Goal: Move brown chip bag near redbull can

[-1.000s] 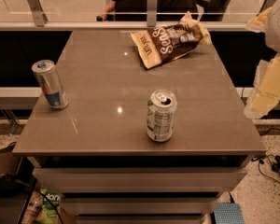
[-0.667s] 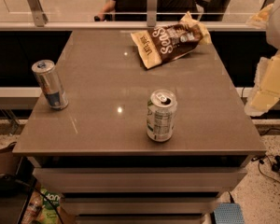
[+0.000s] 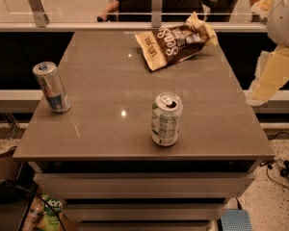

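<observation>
End effector (image 3: pixel 258 94) hangs just right of the table (image 3: pixel 111 76), seemingly tilted downward.

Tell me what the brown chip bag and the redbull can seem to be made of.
The brown chip bag: likely plastic film, crinkled, glossy. The redbull can: likely aluminium, silvery sheen. The gripper hangs right of the table.
</observation>
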### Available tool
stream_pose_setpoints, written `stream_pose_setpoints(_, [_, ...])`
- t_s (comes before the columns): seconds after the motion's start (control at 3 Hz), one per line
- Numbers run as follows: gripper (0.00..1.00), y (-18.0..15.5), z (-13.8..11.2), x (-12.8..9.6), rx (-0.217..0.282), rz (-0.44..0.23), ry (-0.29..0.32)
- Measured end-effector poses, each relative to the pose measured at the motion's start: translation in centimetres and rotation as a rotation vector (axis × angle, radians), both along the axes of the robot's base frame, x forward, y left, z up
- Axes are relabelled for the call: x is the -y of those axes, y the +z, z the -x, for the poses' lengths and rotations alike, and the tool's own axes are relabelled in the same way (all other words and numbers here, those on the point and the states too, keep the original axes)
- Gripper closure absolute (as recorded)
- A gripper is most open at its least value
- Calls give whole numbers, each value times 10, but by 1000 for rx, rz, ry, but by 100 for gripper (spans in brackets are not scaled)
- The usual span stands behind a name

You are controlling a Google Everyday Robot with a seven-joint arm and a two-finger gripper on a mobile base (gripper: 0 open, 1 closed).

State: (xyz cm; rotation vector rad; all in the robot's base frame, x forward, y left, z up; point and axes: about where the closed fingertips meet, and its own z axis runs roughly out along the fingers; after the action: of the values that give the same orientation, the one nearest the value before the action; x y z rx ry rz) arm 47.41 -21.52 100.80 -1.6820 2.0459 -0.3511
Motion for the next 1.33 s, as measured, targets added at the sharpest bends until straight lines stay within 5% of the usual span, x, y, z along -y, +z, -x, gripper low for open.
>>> stream_pose_setpoints(0.33, [0, -5, -27, 4, 58, 34, 7])
stream_pose_setpoints(1.33, [0, 0, -99, 14, 105, 125, 97])
